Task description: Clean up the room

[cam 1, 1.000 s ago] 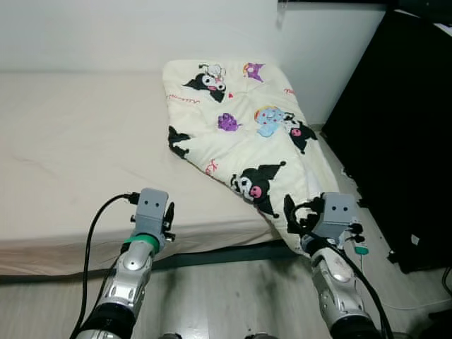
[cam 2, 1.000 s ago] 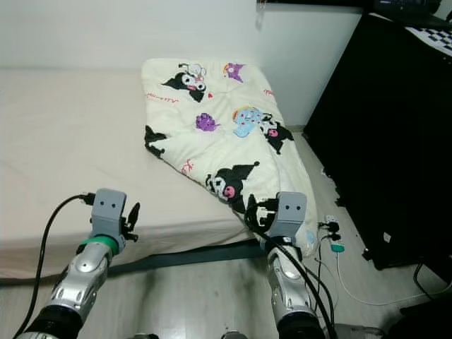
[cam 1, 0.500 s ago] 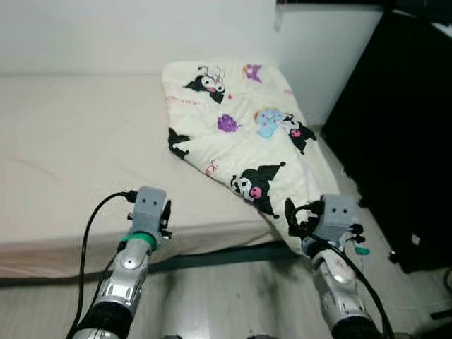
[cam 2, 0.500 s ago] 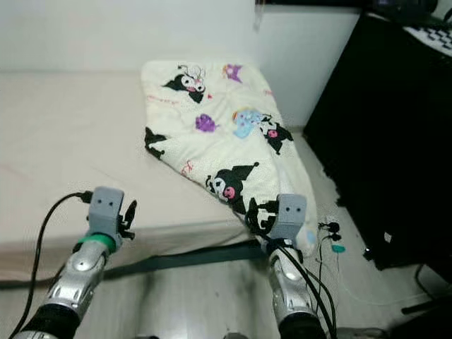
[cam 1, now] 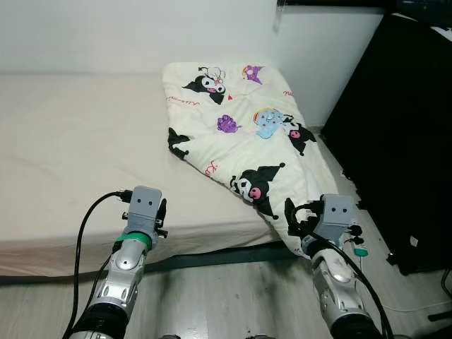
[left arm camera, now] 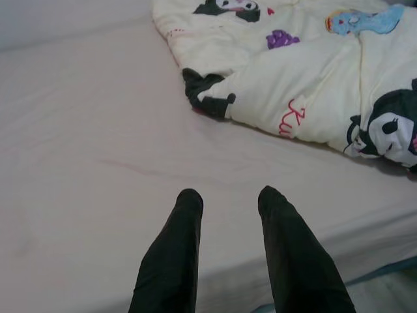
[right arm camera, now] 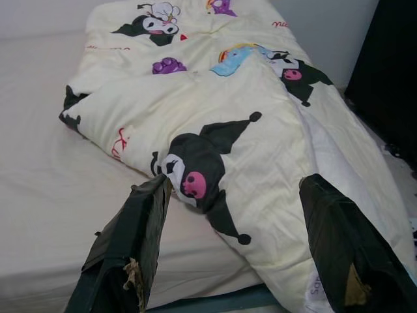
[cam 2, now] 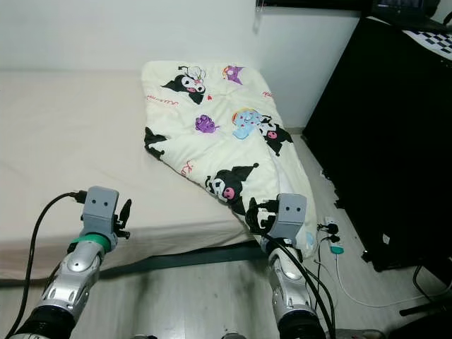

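white wall (cam 1: 106,35) | grey wood floor (cam 1: 226,296) | black cabinet (cam 1: 402,141)

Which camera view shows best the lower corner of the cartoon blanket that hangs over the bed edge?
The right wrist view: the blanket corner lies close, between the open right end effector fingers. Both eye views show the whole blanket from above, smaller. The left wrist view shows its near edge on the bed.

The wide cream mattress (cam 1: 78,141) runs off at nine o'clock; the tall black cabinet (cam 1: 402,127) is cropped at three, its contents perhaps unreadable.
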You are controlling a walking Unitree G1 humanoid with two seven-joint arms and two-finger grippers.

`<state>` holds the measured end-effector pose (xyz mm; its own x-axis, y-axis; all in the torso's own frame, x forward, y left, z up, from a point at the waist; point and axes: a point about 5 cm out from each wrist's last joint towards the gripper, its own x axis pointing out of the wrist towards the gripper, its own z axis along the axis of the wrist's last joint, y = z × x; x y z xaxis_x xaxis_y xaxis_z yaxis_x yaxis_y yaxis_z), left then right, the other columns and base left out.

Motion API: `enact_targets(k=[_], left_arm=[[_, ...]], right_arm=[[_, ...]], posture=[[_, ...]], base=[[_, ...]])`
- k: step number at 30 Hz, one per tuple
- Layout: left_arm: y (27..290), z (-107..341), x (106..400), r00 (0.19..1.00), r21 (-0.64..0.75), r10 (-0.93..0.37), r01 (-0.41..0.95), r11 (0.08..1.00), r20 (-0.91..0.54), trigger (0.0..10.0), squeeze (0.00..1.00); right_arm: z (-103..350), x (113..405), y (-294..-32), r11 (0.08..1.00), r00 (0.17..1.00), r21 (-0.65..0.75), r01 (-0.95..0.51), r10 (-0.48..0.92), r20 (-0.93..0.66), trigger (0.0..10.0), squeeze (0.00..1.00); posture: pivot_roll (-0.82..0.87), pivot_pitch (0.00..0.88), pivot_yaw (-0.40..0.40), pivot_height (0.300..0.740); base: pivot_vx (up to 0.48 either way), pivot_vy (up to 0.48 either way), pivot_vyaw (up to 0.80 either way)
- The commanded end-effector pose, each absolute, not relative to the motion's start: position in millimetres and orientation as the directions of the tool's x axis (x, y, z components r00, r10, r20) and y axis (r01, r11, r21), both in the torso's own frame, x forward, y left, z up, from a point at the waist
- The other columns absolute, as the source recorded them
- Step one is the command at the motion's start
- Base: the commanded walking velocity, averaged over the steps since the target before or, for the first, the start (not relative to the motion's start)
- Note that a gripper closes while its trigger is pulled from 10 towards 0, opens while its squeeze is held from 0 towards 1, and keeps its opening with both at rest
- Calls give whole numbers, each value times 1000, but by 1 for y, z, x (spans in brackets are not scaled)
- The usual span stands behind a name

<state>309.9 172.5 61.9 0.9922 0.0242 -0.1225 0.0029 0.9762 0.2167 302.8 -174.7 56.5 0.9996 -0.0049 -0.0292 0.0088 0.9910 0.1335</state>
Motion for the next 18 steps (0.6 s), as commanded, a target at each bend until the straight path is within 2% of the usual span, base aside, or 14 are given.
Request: enact_targets(k=[1, 18], left_arm=[[175, 56, 305, 989, 213, 37, -6, 977, -143, 10000, 0], [173, 56, 305, 988, 220, 26, 7, 975, -149, 10000, 0]], right_arm=[[53, 301, -175, 991, 999, 132, 11, -6, -38, 10000, 0], [54, 302, -173, 991, 999, 133, 3, 2, -36, 10000, 0]], posture=[[58, 37, -18, 740], [55, 66, -18, 740]], base=[[0, 0, 0], [0, 0, 0]])
